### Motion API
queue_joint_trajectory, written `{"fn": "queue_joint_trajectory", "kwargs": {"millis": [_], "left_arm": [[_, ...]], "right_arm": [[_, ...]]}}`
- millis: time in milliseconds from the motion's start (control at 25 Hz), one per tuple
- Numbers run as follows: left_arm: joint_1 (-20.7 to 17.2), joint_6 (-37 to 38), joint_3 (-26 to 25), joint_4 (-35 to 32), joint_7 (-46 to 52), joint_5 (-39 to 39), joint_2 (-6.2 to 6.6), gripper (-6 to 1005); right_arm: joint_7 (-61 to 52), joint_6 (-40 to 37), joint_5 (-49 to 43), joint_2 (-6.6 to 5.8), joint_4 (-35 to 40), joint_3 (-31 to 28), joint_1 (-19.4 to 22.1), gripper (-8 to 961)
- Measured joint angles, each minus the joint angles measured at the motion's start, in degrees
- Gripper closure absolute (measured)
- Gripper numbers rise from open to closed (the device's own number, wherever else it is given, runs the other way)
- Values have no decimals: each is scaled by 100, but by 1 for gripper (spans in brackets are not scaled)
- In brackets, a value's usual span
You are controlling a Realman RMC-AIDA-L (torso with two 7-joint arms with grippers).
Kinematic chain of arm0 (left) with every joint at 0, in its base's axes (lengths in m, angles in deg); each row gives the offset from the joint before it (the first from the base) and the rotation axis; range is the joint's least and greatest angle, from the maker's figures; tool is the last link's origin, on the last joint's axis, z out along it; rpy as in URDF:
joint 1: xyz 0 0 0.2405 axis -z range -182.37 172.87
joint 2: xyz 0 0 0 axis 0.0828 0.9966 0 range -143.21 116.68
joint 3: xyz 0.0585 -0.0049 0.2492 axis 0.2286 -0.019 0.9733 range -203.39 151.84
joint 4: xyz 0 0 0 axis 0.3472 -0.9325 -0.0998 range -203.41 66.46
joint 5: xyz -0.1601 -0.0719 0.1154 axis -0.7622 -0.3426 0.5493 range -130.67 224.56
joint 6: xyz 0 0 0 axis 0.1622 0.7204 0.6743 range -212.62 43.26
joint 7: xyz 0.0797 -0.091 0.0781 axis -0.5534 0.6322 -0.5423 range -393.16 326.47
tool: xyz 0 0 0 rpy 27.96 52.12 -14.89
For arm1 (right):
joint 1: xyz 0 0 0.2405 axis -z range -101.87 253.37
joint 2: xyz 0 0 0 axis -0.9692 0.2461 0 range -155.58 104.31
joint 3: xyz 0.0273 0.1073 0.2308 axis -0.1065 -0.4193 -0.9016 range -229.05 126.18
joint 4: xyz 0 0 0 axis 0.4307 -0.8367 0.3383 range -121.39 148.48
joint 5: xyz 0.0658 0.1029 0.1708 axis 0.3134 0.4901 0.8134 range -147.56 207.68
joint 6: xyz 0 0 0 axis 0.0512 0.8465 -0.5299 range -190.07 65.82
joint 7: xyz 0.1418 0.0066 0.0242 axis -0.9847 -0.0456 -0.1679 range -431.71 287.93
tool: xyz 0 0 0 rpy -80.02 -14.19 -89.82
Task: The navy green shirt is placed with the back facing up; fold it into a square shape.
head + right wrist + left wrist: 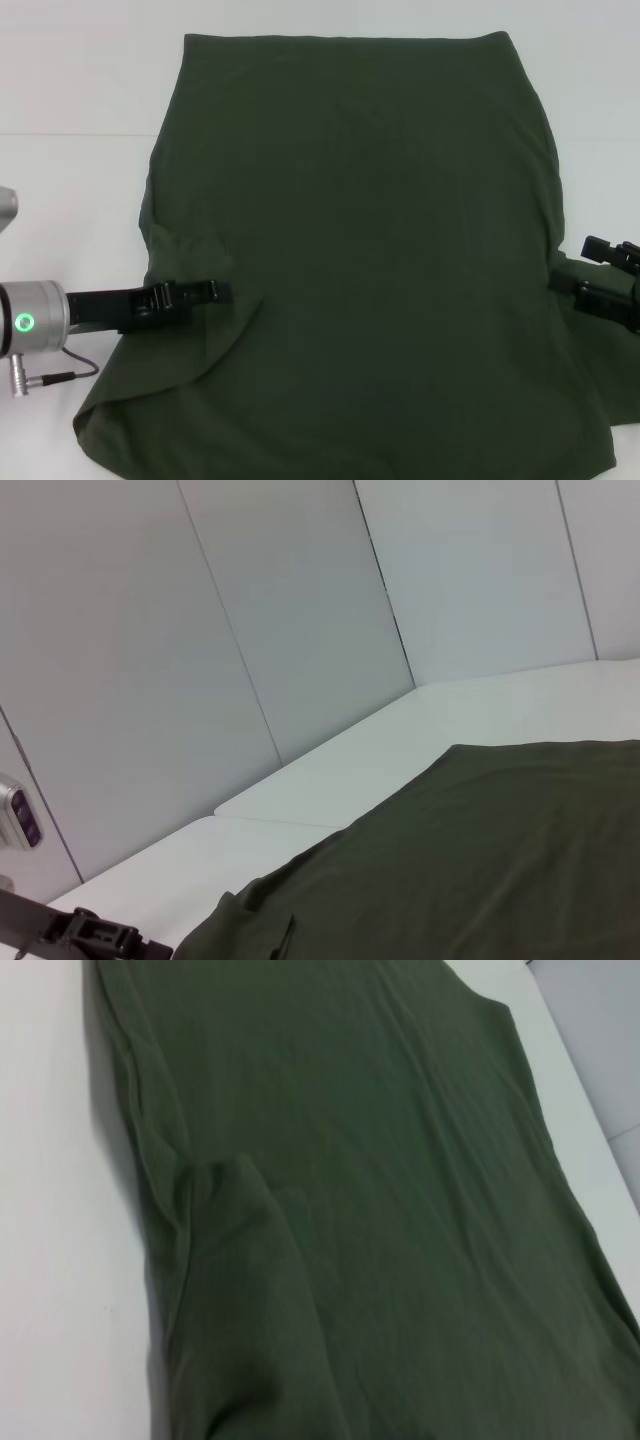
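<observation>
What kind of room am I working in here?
Probably a lab or test cell: a bare white table, plain pale wall panels, and only the navy green shirt laid out.

We're looking at a bare test room here, a robot lab or recording cell rather than anyone's home. A broad white table (70, 90) fills the head view, plain and unmarked, and in the right wrist view it runs back to pale wall panels (200, 660) split by thin dark seams, meeting in a corner. No furniture, no decoration, nothing domestic. Just one dark green shirt (360, 250) spread flat as a work piece, and a metal robot arm (30, 322) with a glowing green ring light and a short cable (60, 375) looping at its wrist.
</observation>
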Motion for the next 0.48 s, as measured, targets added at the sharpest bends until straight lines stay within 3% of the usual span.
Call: {"fn": "queue_joint_trajectory", "kwargs": {"millis": [480], "left_arm": [[105, -73, 124, 200, 38, 9, -32, 65]], "right_arm": [[0, 35, 0, 0, 0, 4, -8, 36]]}}
